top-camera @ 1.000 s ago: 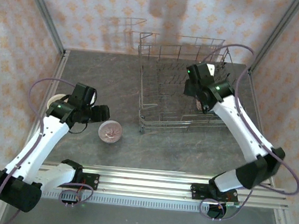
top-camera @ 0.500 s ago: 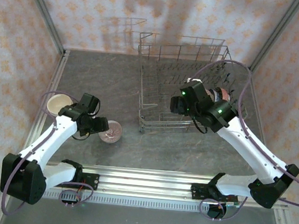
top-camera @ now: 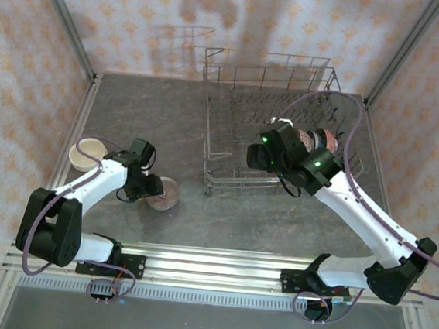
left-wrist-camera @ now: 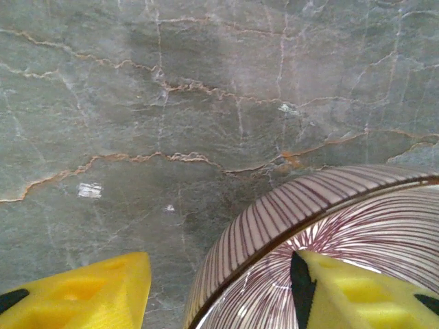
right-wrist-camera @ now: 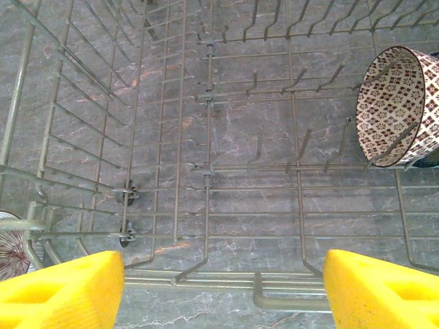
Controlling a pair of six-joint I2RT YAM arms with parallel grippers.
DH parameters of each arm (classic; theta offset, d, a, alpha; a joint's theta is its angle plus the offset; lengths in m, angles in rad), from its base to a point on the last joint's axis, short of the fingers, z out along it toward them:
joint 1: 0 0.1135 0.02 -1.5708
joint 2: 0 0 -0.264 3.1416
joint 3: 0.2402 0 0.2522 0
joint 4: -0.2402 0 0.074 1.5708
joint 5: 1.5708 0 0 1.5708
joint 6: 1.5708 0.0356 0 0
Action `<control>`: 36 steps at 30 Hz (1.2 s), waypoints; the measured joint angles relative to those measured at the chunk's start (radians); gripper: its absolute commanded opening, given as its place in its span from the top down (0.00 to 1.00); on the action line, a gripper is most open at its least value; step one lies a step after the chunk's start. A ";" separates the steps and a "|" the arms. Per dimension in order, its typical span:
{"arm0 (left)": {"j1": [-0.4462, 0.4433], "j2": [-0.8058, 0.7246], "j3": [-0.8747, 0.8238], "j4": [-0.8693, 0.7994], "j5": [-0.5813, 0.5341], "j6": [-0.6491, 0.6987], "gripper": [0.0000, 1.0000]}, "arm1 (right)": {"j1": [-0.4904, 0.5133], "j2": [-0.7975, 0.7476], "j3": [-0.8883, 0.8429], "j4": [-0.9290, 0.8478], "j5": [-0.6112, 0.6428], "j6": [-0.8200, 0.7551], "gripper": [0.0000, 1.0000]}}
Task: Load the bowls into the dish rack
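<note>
Down at the left of the grey veined stone tabletop (top-camera: 131,109), outside the large rectangular grey wire dish rack (top-camera: 230,134) and just off its near left corner: a small round pinkish bowl with fine dark-red radial stripes (top-camera: 166,197), upright, mouth up. Right over it, the left gripper (top-camera: 149,186), yellow fingers (left-wrist-camera: 82,291) parted and straddling the striped wall, one outside above bare stone, the other down inside the mouth. Not clenched: a strip of table showing between outer finger and rim in the left wrist view. Contact of the inner finger with the glaze: impossible to tell. Farther left, near the table's edge and apart from the striped bowl, a plain cream round bowl (top-camera: 87,154), upright. Inside the rack, toward its right side, a short row of patterned bowls (top-camera: 315,139) standing on edge among the upright tines (right-wrist-camera: 302,147); closest in the right wrist view, a cream bowl with a dark brown diamond pattern (right-wrist-camera: 401,103), tilted against the wires. Above the rack's near left part, the right gripper (top-camera: 261,156), yellow pads (right-wrist-camera: 62,291) spread wide, released, gripping nothing, with rack wire and stone below. At that view's lower left edge, through the wires, a slice of the striped bowl.
</note>
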 measured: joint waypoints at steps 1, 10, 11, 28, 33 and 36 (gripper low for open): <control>0.000 0.003 0.000 0.004 0.003 0.000 0.51 | 0.000 0.007 0.000 0.002 0.000 0.000 0.24; 0.000 0.005 -0.019 0.023 0.035 0.000 0.66 | 0.000 0.056 0.000 0.006 -0.008 -0.001 0.24; 0.000 0.005 -0.023 0.023 0.036 -0.002 0.68 | 0.000 0.058 0.000 0.006 -0.011 0.000 0.24; -0.009 -0.052 -0.039 0.018 0.047 -0.011 0.82 | 0.000 0.071 0.000 0.009 -0.019 0.000 0.23; -0.024 -0.055 -0.039 0.018 0.047 -0.020 0.85 | 0.000 0.071 0.000 0.009 -0.020 0.000 0.23; -0.029 -0.064 -0.039 0.017 0.047 -0.027 0.87 | 0.000 0.071 0.000 0.009 -0.022 0.000 0.23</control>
